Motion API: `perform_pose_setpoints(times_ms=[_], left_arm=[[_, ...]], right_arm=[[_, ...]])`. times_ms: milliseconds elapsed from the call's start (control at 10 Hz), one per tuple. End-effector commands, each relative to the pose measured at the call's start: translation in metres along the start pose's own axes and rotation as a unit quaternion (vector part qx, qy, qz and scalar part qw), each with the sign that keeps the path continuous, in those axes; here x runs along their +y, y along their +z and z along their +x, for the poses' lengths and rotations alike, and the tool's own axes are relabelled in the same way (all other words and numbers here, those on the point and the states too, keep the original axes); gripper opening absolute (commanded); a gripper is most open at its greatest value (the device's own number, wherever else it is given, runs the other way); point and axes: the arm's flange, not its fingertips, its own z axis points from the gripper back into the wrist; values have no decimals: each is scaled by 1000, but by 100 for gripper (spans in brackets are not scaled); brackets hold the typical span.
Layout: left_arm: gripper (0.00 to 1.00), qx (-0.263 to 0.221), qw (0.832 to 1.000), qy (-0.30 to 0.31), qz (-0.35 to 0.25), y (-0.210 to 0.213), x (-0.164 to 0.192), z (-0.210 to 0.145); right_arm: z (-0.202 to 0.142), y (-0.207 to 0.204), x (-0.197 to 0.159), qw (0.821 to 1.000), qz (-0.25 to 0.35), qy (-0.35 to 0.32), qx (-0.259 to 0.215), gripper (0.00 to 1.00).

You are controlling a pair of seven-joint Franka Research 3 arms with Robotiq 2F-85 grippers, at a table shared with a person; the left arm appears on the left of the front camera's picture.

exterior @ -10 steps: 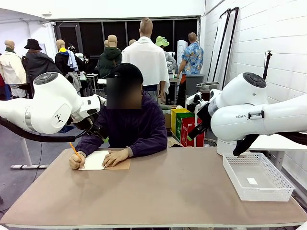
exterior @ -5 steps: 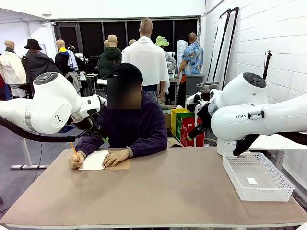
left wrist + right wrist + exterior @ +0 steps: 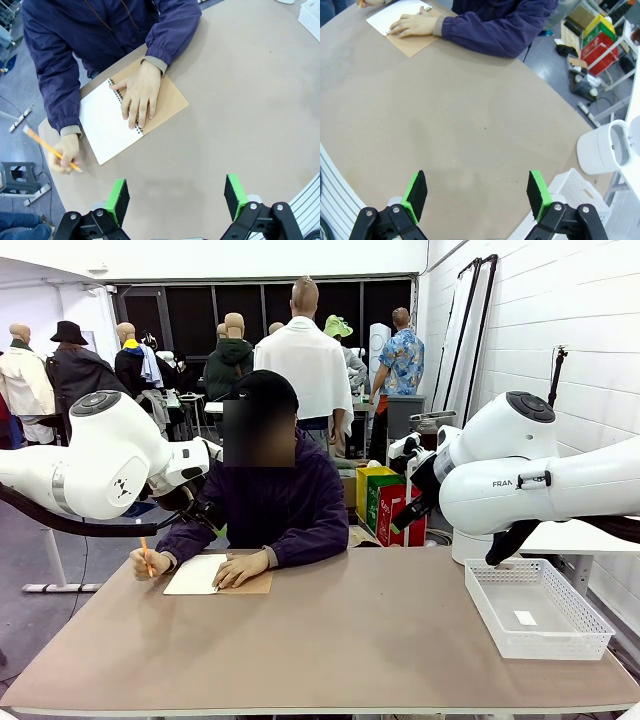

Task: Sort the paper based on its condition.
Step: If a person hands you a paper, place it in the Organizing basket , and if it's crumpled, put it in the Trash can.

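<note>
Leftward off the paper (image 3: pixel 195 575) goes the person's pencil hand (image 3: pixel 145 562), which a moment ago rested on the sheet's edge; it is now just beside it on the worktop (image 3: pixel 340 640), holding the orange pencil (image 3: pixel 146 552) at a slant. The person's other hand (image 3: pixel 240 568) lies flat across the notebook (image 3: pixel 257 585).

The worktop is tan with rounded corners. A white brick wall runs along the right of the room, and dark windows stand at the back. A white mesh basket (image 3: pixel 535 608) sits at the worktop's right end. The right arm's shell reads "FRAN" (image 3: pixel 505 483).

Seen from the left wrist, the paper is a white sheet lying at the notebook's spiral binding (image 3: pixel 127 110), with the brown cover beside it. Seen from the right wrist, yellow, green and red boxes (image 3: pixel 592 40) stand on the grey floor.

The left gripper (image 3: pixel 176 195) and the right gripper (image 3: pixel 476 192) both hang above bare worktop, spread wide and holding nothing.
</note>
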Motion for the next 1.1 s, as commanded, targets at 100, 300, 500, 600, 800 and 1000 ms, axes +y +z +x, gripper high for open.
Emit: perform_pose_setpoints(times_ms=[100, 300, 500, 600, 800, 1000], left_arm=[[100, -5, 1000, -3, 4, 0, 0, 1], [100, -5, 1000, -3, 4, 0, 0, 1], [100, -5, 1000, -3, 4, 0, 0, 1], [100, -5, 1000, -3, 4, 0, 0, 1], [100, -5, 1000, -3, 4, 0, 0, 1], [100, -5, 1000, -3, 4, 0, 0, 1]], right_arm=[[0, 0, -1, 1000, 0, 0, 0, 100], [0, 0, -1, 1000, 0, 0, 0, 100], [0, 0, -1, 1000, 0, 0, 0, 100], [0, 0, -1, 1000, 0, 0, 0, 100], [0, 0, -1, 1000, 0, 0, 0, 100], [0, 0, -1, 1000, 0, 0, 0, 100]])
